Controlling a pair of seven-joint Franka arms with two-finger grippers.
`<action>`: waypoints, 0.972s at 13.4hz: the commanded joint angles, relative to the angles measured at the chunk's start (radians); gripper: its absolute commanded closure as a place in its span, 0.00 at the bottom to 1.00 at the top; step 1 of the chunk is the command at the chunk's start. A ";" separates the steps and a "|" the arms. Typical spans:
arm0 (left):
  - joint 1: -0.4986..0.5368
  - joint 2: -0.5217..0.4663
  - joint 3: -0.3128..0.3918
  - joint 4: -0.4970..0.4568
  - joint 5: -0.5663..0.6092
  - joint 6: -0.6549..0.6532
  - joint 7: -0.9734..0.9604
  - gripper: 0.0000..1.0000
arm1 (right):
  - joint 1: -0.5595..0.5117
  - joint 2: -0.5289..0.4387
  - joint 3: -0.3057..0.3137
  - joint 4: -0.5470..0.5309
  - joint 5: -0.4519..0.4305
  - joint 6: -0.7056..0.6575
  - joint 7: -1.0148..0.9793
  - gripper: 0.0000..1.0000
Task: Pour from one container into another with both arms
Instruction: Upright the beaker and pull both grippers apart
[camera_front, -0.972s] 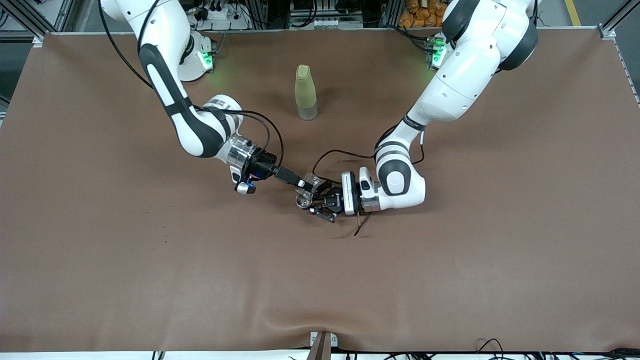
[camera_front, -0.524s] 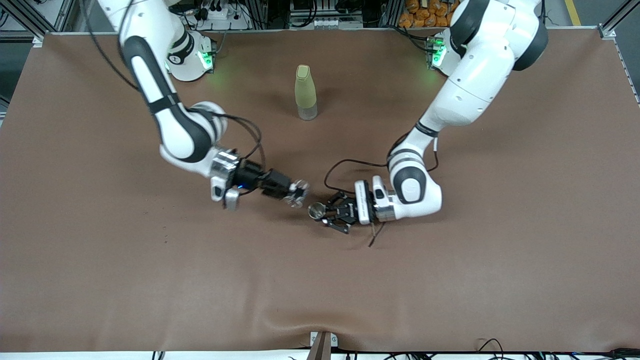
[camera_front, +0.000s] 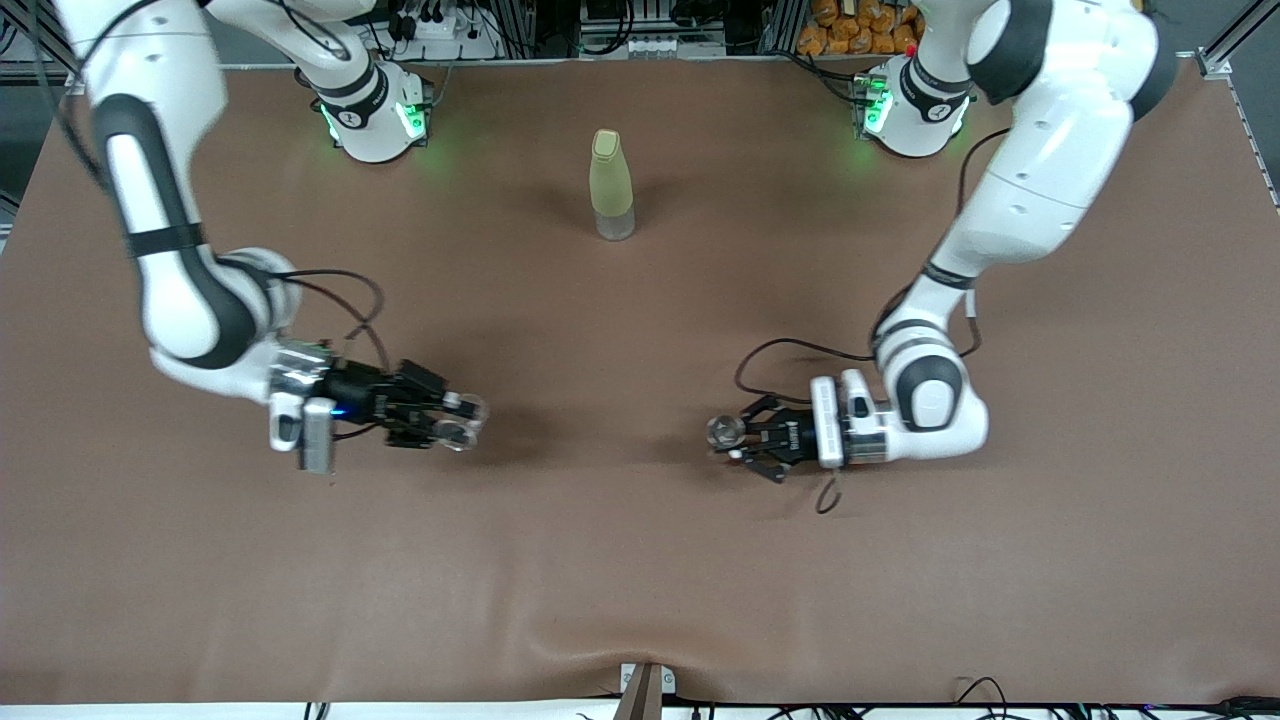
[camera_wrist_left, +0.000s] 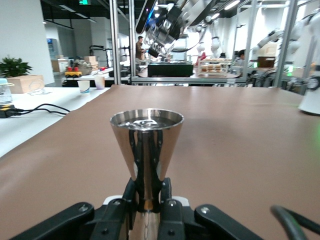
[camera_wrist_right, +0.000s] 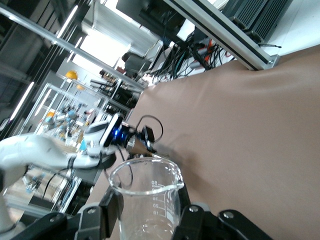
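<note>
The brown table cover (camera_front: 640, 560) is a soft, matte cloth, wrinkled along the edge nearest the front camera. A tall yellow-green bottle (camera_front: 610, 185) stands upright between the two arm bases, well apart from both grippers.

Right gripper (camera_front: 455, 420) is well above the cloth toward the right arm's end of the table, jaws closed on the glass cup (camera_wrist_right: 146, 200): clear, thin-walled, printed scale marks, small pouring lip. It looks empty, though the bottom of it is out of view.

Left gripper (camera_front: 745, 447) is low over the cloth toward the left arm's end, jaws pinched on the narrow waist of the metal cup (camera_wrist_left: 146, 145): polished, mirror-bright, hourglass form, upright, something glinting inside the rim.

Judgement: pour appears done and the step in hand is setting both cups down. Glass and polished metal are slippery. Advise keeping the metal cup level, lowering until each base is flat on the cloth, and only then releasing.
</note>
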 joint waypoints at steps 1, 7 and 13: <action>0.119 -0.057 -0.013 -0.082 0.118 -0.119 -0.015 1.00 | -0.164 0.024 0.021 0.017 -0.130 -0.193 -0.100 0.89; 0.378 -0.061 -0.013 -0.102 0.349 -0.286 -0.027 1.00 | -0.457 0.221 0.021 0.168 -0.384 -0.399 -0.536 0.88; 0.547 -0.029 -0.010 -0.103 0.409 -0.302 -0.023 1.00 | -0.583 0.304 0.021 0.176 -0.486 -0.416 -0.906 0.87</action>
